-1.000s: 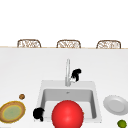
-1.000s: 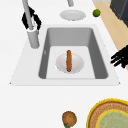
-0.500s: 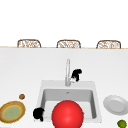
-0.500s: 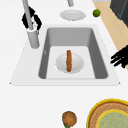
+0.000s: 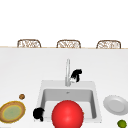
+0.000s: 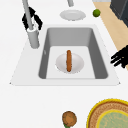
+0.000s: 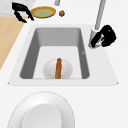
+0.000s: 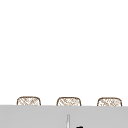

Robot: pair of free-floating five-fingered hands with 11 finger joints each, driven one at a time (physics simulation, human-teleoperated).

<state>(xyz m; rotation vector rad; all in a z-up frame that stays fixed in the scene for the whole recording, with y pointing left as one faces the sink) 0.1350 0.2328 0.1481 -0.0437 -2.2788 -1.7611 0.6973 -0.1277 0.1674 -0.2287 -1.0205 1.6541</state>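
Note:
My right hand (image 5: 76, 75) is at the base of the grey faucet (image 5: 67, 72), behind the sink (image 5: 41, 95), with its fingers curled round the faucet's handle. From the sides the same right hand (image 6: 31, 20) (image 7: 106, 36) shows black on both sides of the faucet (image 6: 31, 27) (image 7: 97, 22). My left hand (image 5: 38, 113) (image 6: 120, 58) (image 7: 22, 11) floats by the sink's front left corner, fingers loose and holding nothing. In the basin a sausage (image 6: 68, 60) (image 7: 58, 68) lies on a white dish (image 6: 75, 65) (image 7: 48, 70). A red ball (image 5: 67, 117) covers the basin's front.
A yellow-rimmed brown plate (image 5: 12, 112) (image 6: 110, 116) (image 7: 43, 11) and a small brown round thing (image 5: 22, 96) (image 6: 69, 118) lie left of the sink. A white plate (image 5: 115, 105) (image 6: 73, 15) (image 7: 41, 112) and a lime (image 5: 122, 123) (image 6: 96, 12) lie to its right. Chair backs (image 5: 68, 43) (image 8: 68, 101) line the far edge.

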